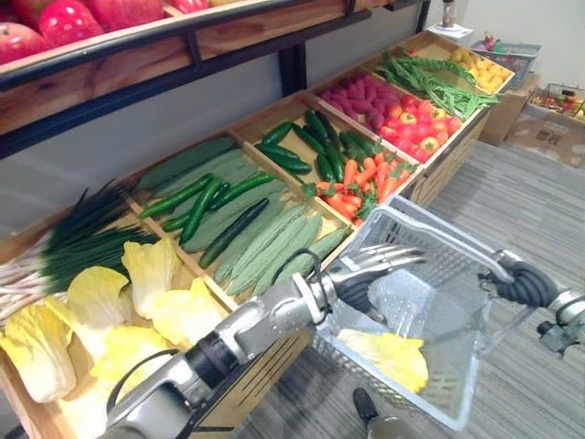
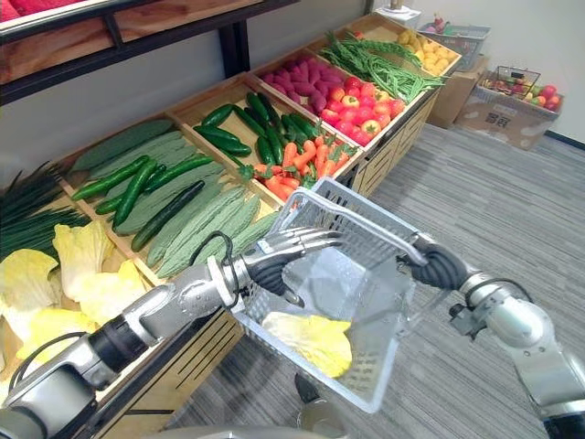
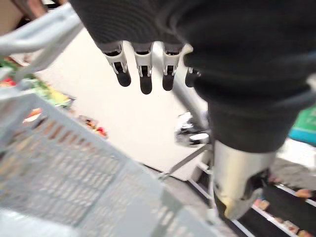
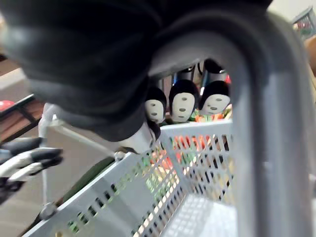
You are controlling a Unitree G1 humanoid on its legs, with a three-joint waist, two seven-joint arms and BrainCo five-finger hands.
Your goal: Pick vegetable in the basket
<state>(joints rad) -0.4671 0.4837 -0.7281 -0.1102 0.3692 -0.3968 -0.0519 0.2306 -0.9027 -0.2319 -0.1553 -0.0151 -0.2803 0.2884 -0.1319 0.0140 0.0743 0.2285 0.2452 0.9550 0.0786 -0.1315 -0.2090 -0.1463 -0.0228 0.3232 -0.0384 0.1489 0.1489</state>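
A grocery shop: wooden bins [image 2: 192,347] of cucumbers [image 1: 315,146] and carrots [image 1: 361,183] on display, plus a shopping basket [image 2: 358,216].

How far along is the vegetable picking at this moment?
Done: a yellow cabbage leaf lies in the grey basket. In hand: the right robot hand is curled round the handle; the left robot hand hovers over the basket, fingers straight, holding nothing. Left: possibly more picks; the count wanted is unclear.
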